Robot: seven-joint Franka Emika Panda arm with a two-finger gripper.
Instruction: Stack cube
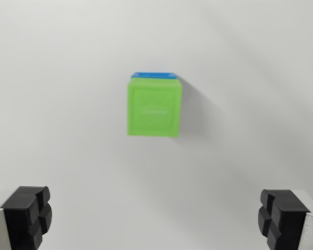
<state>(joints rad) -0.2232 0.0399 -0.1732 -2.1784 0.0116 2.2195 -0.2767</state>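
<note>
Here, a green cube (154,107) sits on a blue cube (154,75), only the blue far edge showing. The gripper (156,219) is spread wide, empty, bare white surface (57,104) all around.

Green cube (154,107), faint embossed square and bar on its face. Blue cube (154,75) edge beyond it. Surface (57,94) plain white. Gripper (156,221) fingertips (27,216) black.

Gripper (156,221) jaws spread wide (nothing between them).

Likely a lab bench: bare white tabletop (68,104), printed green cube (154,107).
</note>
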